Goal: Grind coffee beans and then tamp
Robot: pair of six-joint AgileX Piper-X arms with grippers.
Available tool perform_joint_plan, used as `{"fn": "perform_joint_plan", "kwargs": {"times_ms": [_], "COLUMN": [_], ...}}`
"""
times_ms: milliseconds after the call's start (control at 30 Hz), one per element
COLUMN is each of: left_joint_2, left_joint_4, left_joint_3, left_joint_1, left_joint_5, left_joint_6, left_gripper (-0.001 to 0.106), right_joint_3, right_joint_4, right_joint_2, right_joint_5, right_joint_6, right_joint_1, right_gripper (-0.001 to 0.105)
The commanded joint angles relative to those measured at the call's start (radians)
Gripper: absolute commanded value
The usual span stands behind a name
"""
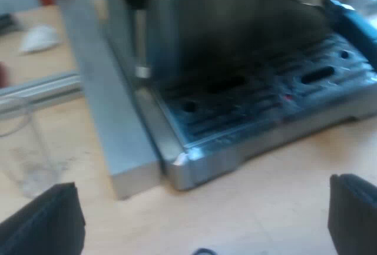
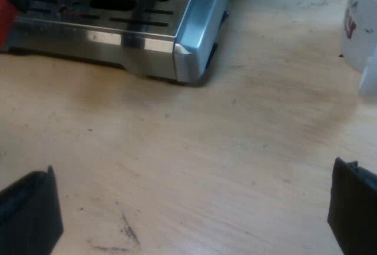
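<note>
The left gripper [image 1: 203,208] and right gripper [image 2: 194,205] hang released, empty, over the tabletop [image 2: 235,149] before the espresso machine [image 1: 235,90]. A measuring glass [image 1: 23,149] stands beside the machine, a mug [image 2: 359,25] near its tray's corner.

On the table [image 1: 265,196], a measuring glass [image 1: 20,149] stands beside the espresso machine [image 1: 235,43], a mug [image 2: 360,22] near its tray [image 2: 118,37].

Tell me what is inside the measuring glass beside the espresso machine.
The measuring glass looks empty: the wooden table shows through its clear wall. Nothing covers it, but faint residue at its base cannot be ruled out.
</note>
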Motion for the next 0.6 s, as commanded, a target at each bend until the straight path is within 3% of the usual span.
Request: {"fn": "perform_joint_plan", "kwargs": {"times_ms": [33,300,333,600], "left_joint_2": [0.037,0.106,0.152,0.305], "left_joint_4": [-0.024,-0.076,-0.13,-0.266], "left_joint_3": [-0.01,-0.01,-0.01,-0.003], "left_joint_1": [-0.037,-0.129,-0.192,-0.311], "left_joint_5": [0.046,0.079,0.113,0.264], "left_joint_6": [-0.006,-0.006,-0.006,-0.003], "left_gripper": [0.085,0.085,0.085,0.085], "right_joint_3": [-0.05,-0.097,-0.097,-0.097], "right_joint_4": [0.018,0.021,0.018,-0.092], "right_joint_2": [0.043,0.178,0.198,0.304], "right_joint_5": [-0.011,-0.015,-0.015,0.003], "right_joint_6": [-0.017,-0.085,-0.087,-0.078], "right_joint_1": [0.041,0.207,0.238,0.47], "right_gripper": [0.093,0.093,0.093,0.093]}}
